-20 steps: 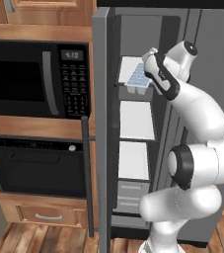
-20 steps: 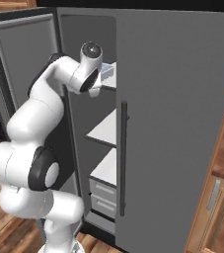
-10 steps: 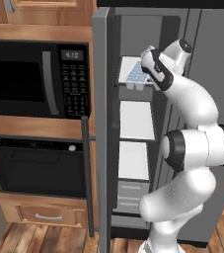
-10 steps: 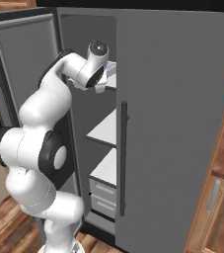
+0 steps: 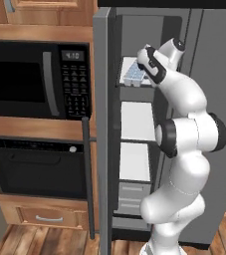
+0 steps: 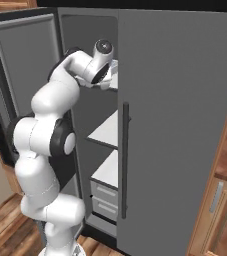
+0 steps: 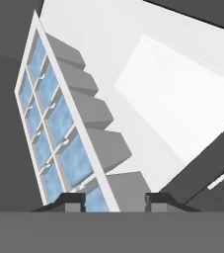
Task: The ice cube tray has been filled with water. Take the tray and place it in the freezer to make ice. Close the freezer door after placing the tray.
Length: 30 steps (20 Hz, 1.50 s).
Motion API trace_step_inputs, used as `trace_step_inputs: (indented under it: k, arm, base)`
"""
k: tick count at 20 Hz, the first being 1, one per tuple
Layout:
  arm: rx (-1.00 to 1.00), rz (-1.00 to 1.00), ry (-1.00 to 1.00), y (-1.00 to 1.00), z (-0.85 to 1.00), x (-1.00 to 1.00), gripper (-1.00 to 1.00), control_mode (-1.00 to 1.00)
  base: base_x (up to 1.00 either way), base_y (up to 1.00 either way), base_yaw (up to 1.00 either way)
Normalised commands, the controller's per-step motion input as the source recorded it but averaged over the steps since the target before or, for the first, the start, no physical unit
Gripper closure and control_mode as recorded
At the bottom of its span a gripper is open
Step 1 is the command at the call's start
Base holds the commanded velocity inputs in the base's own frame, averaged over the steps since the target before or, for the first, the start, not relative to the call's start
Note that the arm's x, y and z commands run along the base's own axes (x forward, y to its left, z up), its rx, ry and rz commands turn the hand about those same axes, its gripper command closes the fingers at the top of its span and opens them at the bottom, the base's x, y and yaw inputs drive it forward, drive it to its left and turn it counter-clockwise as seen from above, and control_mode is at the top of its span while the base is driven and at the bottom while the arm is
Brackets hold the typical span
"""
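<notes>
Gripping the ice cube tray (image 7: 59,133) at its near end, the gripper (image 7: 113,201) has its two dark fingertips (image 7: 73,201) well apart, with the tray's end between them.

Item: ice cube tray, white, two rows of cells; water (image 7: 66,163) pale blue, flat in each cell. Hand view: tray runs diagonally up and away from the fingertips, grey cell undersides showing along one side, white shelf (image 7: 182,104) beyond it.

Location: upper part of the freezer (image 5: 134,124) compartment, over the top white shelf (image 5: 134,85). Left base view: tray (image 5: 134,74) at the shelf's front edge, just left of the hand; whether it rests on the shelf or hangs just above it cannot be told.

Change since half a second ago: arm reaches slightly deeper into the compartment, and the tray sits a little further in; a second ago the tray was nearer the opening.

Left base view alone: freezer door (image 5: 104,124) swung open, edge-on, its long bar handle (image 5: 88,177) in front of the black wall oven (image 5: 35,167); microwave (image 5: 37,79) above the oven.

Right base view alone: closed plain grey door (image 6: 180,130) with vertical handle (image 6: 125,160), lower shelves and drawers (image 6: 104,200); the hand (image 6: 101,70) hides most of the tray.
</notes>
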Motion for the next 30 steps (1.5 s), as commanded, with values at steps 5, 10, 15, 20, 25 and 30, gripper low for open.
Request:
trace_step_inputs:
  k: [5,10,15,20,25,30]
  arm:
    - [0.00,0.00,0.02,-0.01,0.00,0.42,1.00,-1.00]
    - [-0.01,0.00,0.03,0.00,0.00,0.44,1.00,-1.00]
    - [-0.01,0.00,0.03,0.00,0.00,0.41,1.00,-1.00]
    - [-0.01,0.00,0.03,0.00,-0.02,0.39,1.00,-1.00]
    - [-0.02,0.00,0.03,0.00,-0.14,0.44,1.00,-1.00]
    - [-0.03,0.00,0.02,-0.03,-0.33,0.49,1.00,-1.00]
  base:
    - [0.00,0.00,0.00]
    - [0.00,0.00,0.00]
    - [0.00,0.00,0.00]
    - [0.00,0.00,0.00]
    - [0.00,0.00,0.00]
    - [0.00,0.00,0.00]
